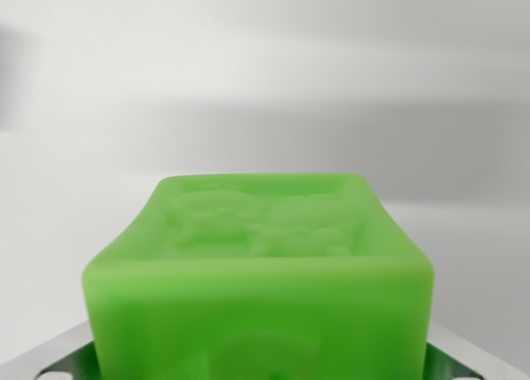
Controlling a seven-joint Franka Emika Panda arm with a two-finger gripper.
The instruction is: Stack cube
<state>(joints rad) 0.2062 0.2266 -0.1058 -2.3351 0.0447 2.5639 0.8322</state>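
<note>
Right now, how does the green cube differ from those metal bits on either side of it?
The green cube is bright, matte and embossed on top; the gripper fingers are grey, shiny metal. The cube fills the view; the fingers only peek out at the bottom corners.

A green cube (261,272) with an embossed relief on its upper face fills the near foreground, metal tool fingers (50,359) flanking its lower corners, pale blurred background beyond.
</note>
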